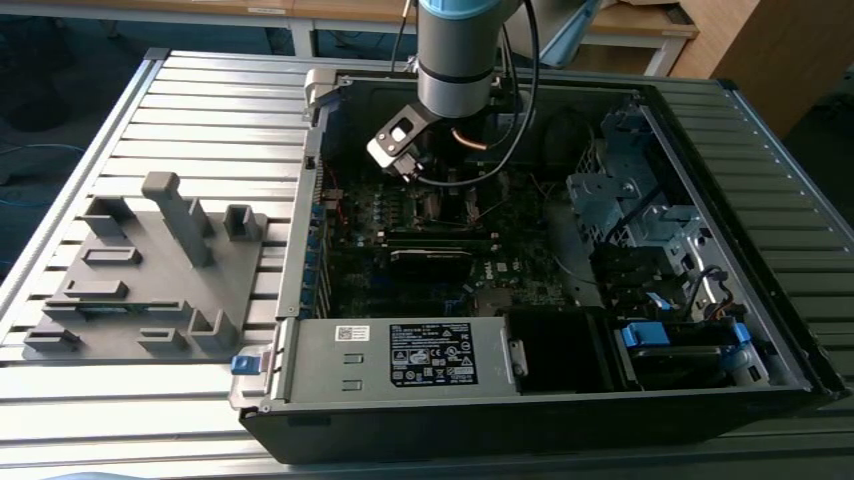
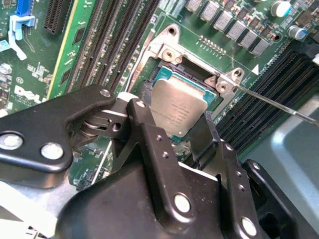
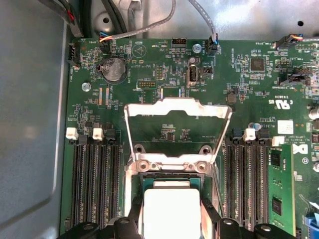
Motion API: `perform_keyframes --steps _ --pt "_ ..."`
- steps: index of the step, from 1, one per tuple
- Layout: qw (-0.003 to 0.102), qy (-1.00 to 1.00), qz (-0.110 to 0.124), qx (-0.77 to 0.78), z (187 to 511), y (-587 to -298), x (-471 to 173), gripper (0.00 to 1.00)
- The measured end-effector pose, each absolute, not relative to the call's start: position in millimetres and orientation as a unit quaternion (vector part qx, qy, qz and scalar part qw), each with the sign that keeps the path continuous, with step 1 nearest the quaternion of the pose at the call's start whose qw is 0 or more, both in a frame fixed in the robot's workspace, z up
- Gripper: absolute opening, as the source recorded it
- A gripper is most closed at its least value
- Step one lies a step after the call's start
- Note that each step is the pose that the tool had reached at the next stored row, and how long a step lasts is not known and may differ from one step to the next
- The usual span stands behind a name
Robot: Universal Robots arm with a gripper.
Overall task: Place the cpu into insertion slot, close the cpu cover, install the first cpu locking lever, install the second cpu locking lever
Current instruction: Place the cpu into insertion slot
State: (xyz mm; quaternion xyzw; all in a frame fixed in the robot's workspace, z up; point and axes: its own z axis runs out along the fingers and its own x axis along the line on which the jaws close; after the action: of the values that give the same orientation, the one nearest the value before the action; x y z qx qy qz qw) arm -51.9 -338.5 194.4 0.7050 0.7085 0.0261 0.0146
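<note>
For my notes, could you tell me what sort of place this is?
Likely a robotics lab bench: an open computer case lies on a slatted metal table beside a grey fixture tray, a robot arm reaching inside.

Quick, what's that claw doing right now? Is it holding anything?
Gripper: closed on the cpu, holding it at the insertion slot.
</note>
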Motion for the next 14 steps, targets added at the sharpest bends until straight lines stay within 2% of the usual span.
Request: perform_keyframes --steps 14 --pt "0.015 0.709 0.026 0.705 192.9 -338.5 -51.3 0.54"
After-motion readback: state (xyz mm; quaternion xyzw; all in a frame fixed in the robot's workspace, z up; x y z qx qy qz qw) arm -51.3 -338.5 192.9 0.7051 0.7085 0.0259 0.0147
